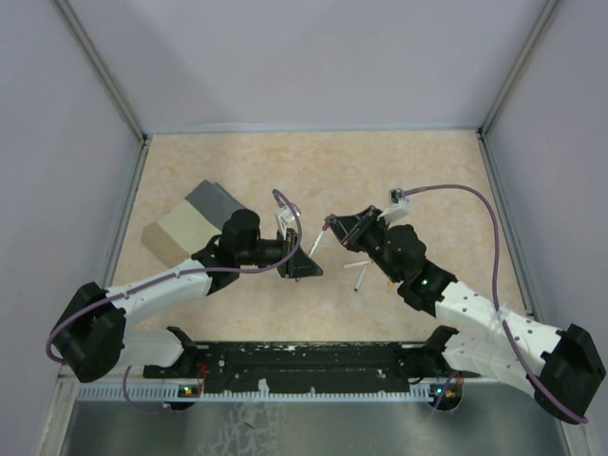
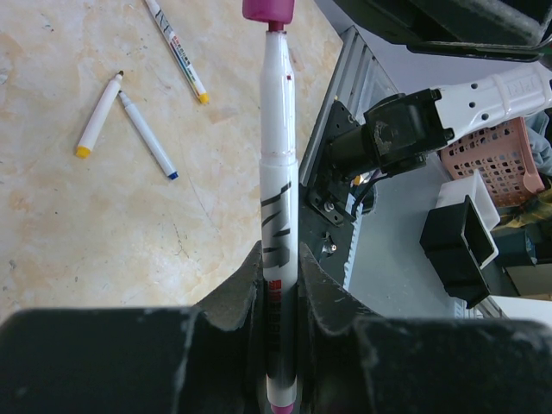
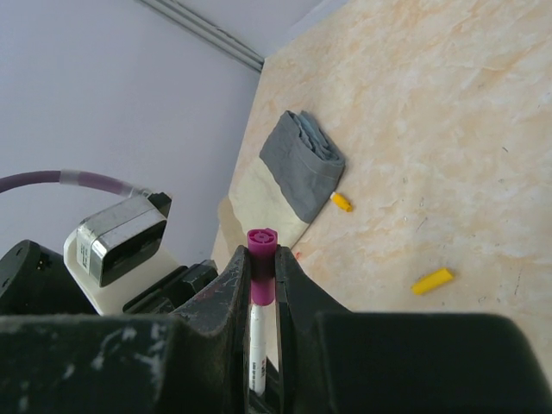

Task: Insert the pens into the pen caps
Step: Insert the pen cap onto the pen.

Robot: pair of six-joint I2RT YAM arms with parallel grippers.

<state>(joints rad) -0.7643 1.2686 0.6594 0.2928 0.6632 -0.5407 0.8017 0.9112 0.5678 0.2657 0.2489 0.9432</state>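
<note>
My left gripper (image 2: 279,259) is shut on a white pen (image 2: 278,172) with black and red print and a magenta rear end. The pen's tip sits in a magenta pen cap (image 3: 261,254), and my right gripper (image 3: 263,263) is shut on that cap. In the top view the pen (image 1: 316,241) spans the gap between the left gripper (image 1: 302,268) and the right gripper (image 1: 332,224), above the table's middle. Three more uncapped pens (image 2: 147,134) lie on the table. Two yellow caps (image 3: 431,281) lie loose near the cloth.
A folded beige and grey cloth (image 1: 195,223) sits at the left, behind the left arm. Two loose pens (image 1: 359,274) lie just below the right gripper. Metal rails and grey walls (image 1: 133,104) bound the table.
</note>
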